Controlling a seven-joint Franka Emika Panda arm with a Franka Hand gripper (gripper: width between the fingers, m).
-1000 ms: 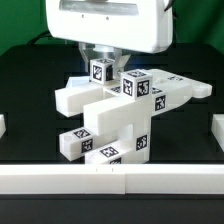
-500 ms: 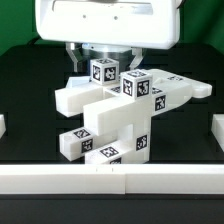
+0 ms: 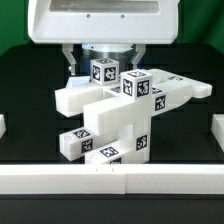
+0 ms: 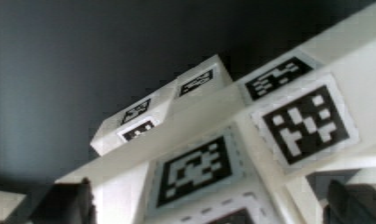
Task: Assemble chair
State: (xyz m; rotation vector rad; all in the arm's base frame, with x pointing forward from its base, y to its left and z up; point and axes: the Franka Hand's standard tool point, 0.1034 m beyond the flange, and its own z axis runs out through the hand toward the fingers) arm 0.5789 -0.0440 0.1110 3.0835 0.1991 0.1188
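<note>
Black tabletop [image 3: 30, 90] fills the scene in the exterior view, with a low white rim [image 3: 110, 178] running along its near edge. Over it hangs my own white arm housing [image 3: 105, 22], filling the upper part of that view. Under it stands the chair [image 3: 120, 115], a cluster of white blocky plastic parts already joined: a tall block in the middle, a wide flat piece reaching toward the exterior view's right, a thick bar pointing toward the exterior view's left, and shorter bars stepping down at the front toward the rim. It sits about mid-table, well apart from the side walls. My claw [image 3: 105, 57] hangs just above the topmost block, fingers spread wide and pinching nothing; one grey finger [image 3: 70, 58] shows at the exterior view's left of that block, apart from it. Smallest are the black-and-white square tags [image 3: 103, 71] on the block faces. From my wrist view, several of those tags [image 4: 306, 125] appear large and slightly blurred on slanted white faces of the chair [image 4: 336, 60], against darkness.
</note>
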